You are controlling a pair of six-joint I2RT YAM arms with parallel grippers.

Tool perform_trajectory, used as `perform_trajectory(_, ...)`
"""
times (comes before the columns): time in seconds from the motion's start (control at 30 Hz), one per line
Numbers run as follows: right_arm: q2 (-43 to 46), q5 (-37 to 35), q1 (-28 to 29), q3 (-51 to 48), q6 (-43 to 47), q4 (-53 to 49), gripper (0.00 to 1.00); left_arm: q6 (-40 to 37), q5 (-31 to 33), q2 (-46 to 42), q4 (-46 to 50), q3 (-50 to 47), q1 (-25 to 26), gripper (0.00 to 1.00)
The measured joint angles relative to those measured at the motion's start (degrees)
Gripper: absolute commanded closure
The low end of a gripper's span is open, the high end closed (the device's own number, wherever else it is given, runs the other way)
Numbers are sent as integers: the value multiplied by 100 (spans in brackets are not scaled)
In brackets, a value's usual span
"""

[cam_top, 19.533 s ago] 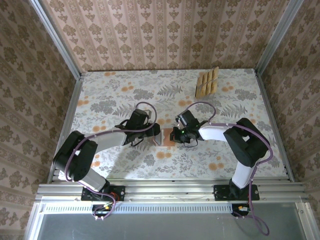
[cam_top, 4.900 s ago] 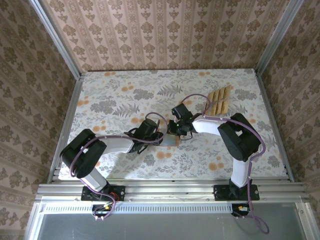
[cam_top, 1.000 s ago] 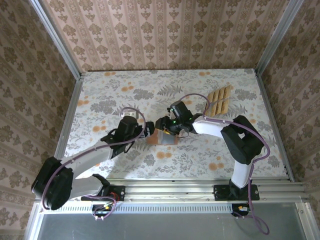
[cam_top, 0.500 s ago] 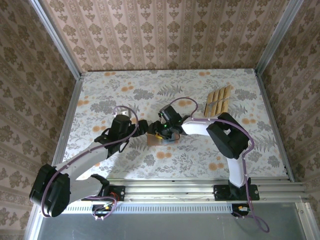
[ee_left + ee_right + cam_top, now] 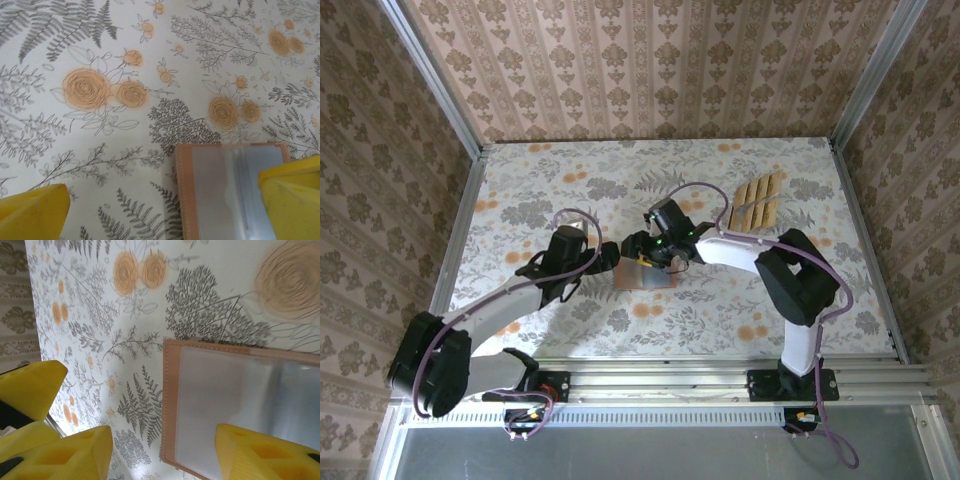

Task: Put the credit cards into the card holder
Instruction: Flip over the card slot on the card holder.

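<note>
Item count from my station
I see one card holder and what looks like a slatted wooden rack.

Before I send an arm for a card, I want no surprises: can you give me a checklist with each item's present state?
1. Card holder open flat, pocket panels up: ok.
2. Left gripper jaws wide and empty: ok.
3. Right gripper jaws apart, holding nothing: ok.
4. Slatted wooden rack at the back right, apart from the card holder: ok.
5. Grippers clear of the card holder: not ok, both crowd it.
6. A pocket is free: cannot tell.
</note>
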State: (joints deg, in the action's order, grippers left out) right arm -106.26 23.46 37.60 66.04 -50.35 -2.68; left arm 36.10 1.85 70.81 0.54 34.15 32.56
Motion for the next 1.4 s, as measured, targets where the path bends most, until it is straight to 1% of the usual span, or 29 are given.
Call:
perform_trajectory(0.1, 267, -142, -81, -120, 199, -136, 47, -157, -39, 411, 79, 210, 44, 0)
perform_trajectory(0.23, 455, -398, -81, -382, 439, -262, 59, -391, 9, 949, 256, 490, 251, 0)
perform_trajectory(0.33, 455, -577, -83, -608, 540, -345, 69, -533, 96, 1211, 378, 647, 424, 0)
perform_trajectory(0.4, 452, -684, -85, -745, 570, -385, 74, -608, 140, 1340, 402, 699, 496, 0)
perform_trajectory(0.53, 452, -857, -138, -960, 586, -378, 77, -704, 236, 1541, 420, 713, 520, 0)
perform_trajectory(0.73, 452, -1021, -254, -1226, 581, -354, 79, -765, 293, 1722, 376, 697, 520, 0)
perform_trajectory(1.03, 476, -1019, -286, -1281, 540, -273, 77, -782, 396, 1873, 192, 601, 529, 0)
perform_trajectory(1.17, 667, -1025, -328, -1274, 564, -474, 74, -782, 396, 1871, 175, 599, 529, 0)
perform_trajectory(1.23, 859, -1071, -378, -1178, 660, -752, 70, -782, 376, 1860, 179, 599, 529, 0)
perform_trajectory(1.33, 1147, -1266, -520, -752, 863, -1272, 56, -782, 278, 1816, 192, 608, 529, 0)
perform_trajectory(1.4, 1261, -1508, -678, -328, 1029, -1650, 53, -782, 195, 1788, 227, 654, 529, 0)
